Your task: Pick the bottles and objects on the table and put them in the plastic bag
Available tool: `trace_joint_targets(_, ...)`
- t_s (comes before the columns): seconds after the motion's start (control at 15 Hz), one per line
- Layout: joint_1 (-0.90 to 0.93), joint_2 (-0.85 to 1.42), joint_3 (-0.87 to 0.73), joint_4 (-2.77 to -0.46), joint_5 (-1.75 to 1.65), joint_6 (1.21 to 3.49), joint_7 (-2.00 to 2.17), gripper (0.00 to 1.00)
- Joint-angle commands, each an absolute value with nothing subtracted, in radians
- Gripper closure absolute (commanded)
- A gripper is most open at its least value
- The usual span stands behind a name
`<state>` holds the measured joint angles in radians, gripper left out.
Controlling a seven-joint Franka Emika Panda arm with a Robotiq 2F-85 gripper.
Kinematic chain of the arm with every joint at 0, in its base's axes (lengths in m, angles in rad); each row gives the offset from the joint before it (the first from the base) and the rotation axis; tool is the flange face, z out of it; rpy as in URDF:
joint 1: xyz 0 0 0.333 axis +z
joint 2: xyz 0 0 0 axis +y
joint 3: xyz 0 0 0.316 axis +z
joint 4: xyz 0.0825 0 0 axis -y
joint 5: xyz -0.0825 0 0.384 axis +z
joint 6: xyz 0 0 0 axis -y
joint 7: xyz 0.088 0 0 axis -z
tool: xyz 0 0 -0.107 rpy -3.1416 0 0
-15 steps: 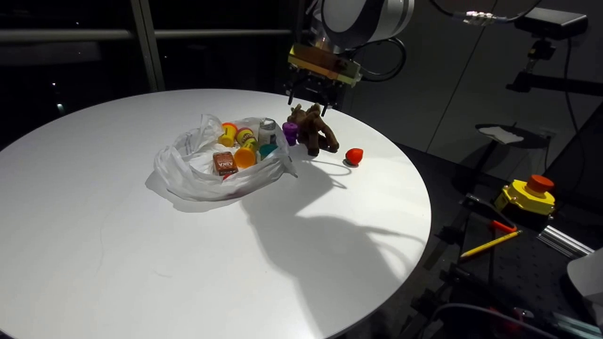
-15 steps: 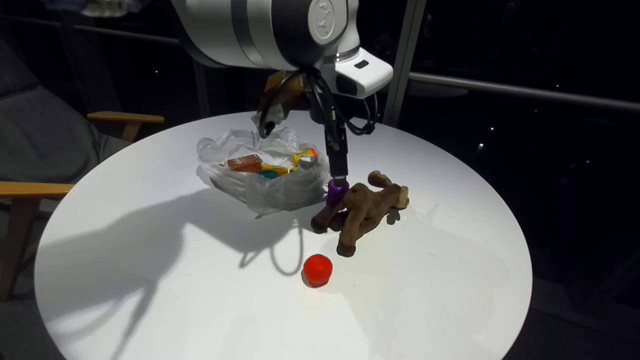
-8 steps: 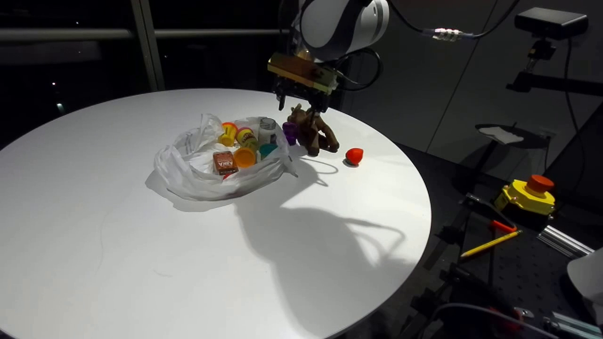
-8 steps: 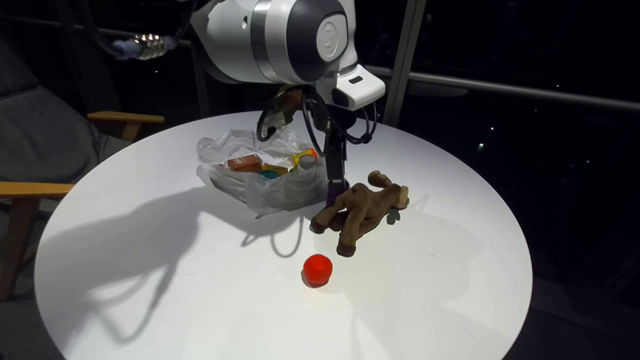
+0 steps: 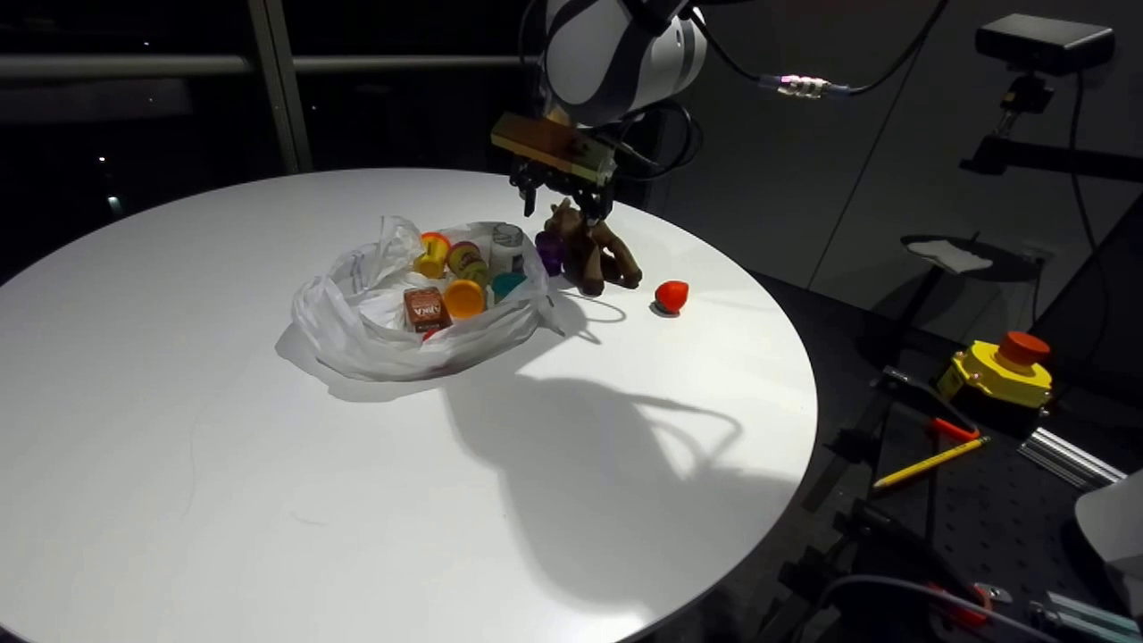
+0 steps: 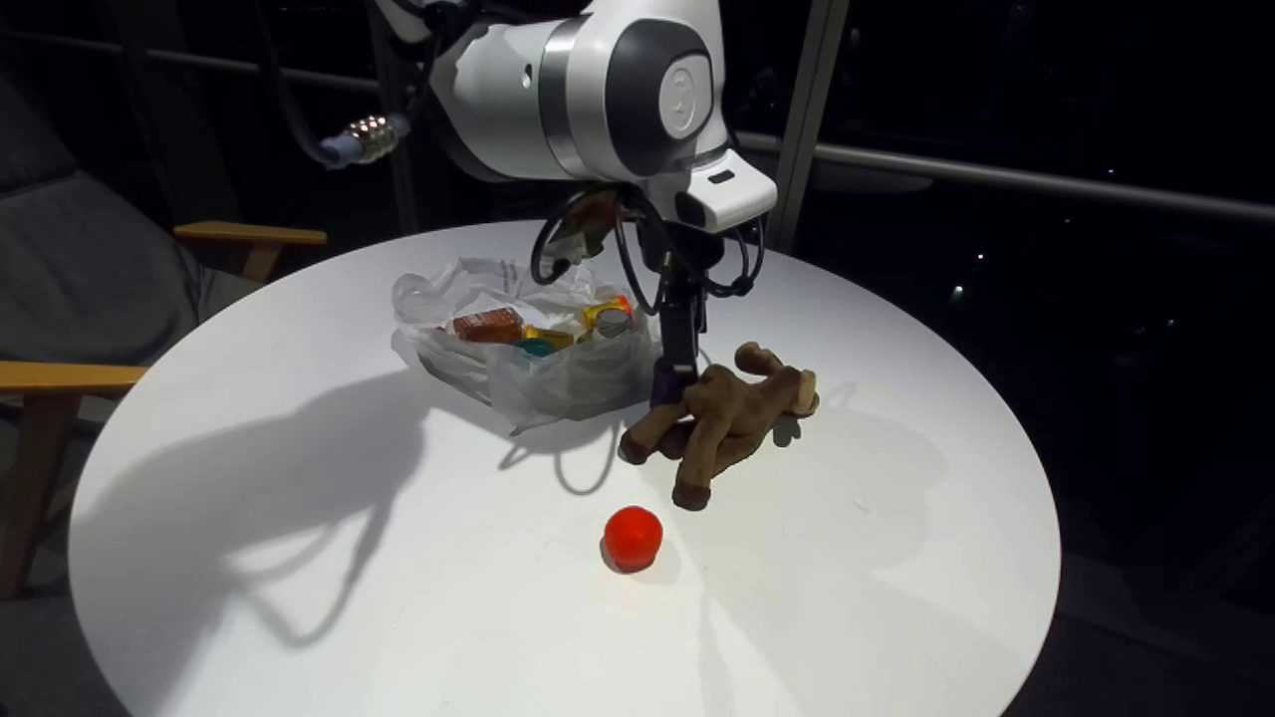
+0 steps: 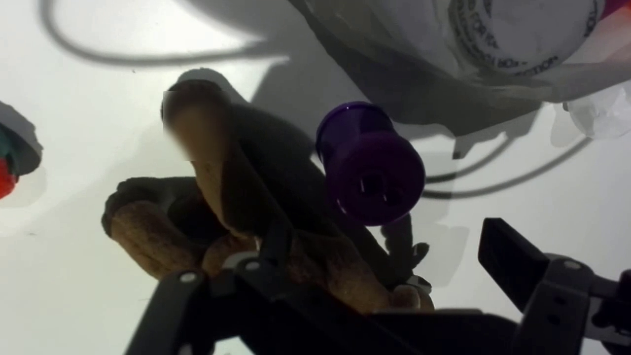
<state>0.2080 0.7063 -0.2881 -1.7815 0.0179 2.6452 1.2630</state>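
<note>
A round white table (image 5: 223,500) is brightly lit, and broad shadows (image 5: 580,438) cross its top. Beyond the table, in both exterior views, windows (image 5: 152,125) stand dark, dotted with small lights (image 6: 957,291) and crossed by a rail (image 6: 996,181). A grey wall (image 5: 804,196) rises past the table. Beside the table, in an exterior view, a grey chair (image 6: 95,269) with wooden armrests (image 6: 249,234) stands on dark floor (image 6: 55,657).
</note>
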Motion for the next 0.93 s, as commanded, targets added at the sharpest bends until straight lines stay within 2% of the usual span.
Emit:
trace_joint_targets(0.0, 0.187, 0.727, -0.269, -1.714, 0.012, 2.583, 1.289, 0.0)
trace_joint_targets(0.8, 0.129, 0.73, -0.19, -1.691, 0.035, 2.509, 1.269, 0.0)
trace_joint_targets(0.87, 0.128, 0.736, -0.19, -1.688, 0.034, 2.511, 1.27, 0.14)
